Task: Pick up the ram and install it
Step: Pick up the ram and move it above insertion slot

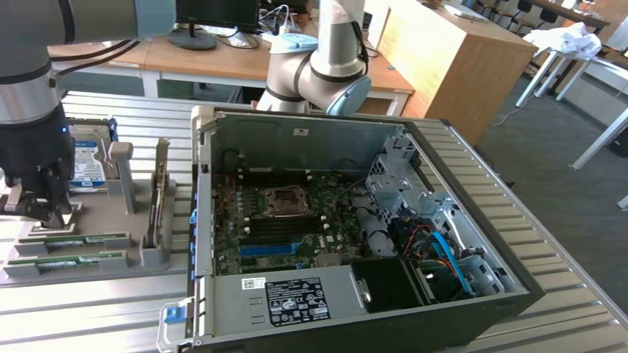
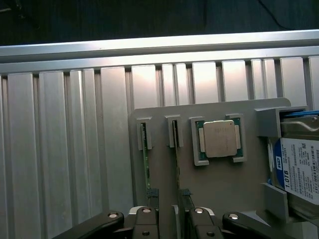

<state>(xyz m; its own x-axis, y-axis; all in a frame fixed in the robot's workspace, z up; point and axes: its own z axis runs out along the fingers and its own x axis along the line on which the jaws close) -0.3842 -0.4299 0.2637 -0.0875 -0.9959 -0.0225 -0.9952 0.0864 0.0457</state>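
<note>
Two green ram sticks stand on edge in slots of a grey holder plate (image 2: 224, 194). One ram stick (image 2: 176, 159) runs between my fingertips, and the other ram stick (image 2: 145, 159) lies just outside one finger. My gripper (image 2: 169, 196) is open and low over the ends of the sticks, with its fingers apart and nothing clamped. In the exterior view the gripper (image 1: 47, 215) hangs over the holder at that view's left, beside the same ram sticks (image 1: 73, 240).
A square silver processor (image 2: 219, 139) and a hard drive (image 2: 299, 172) share the holder. The open computer case (image 1: 510, 294) lies at the exterior view's right, with a blue slot (image 1: 270, 248) on its motherboard. A second robot arm (image 1: 329, 70) stands behind it. All rests on a ribbed metal table (image 2: 60, 149).
</note>
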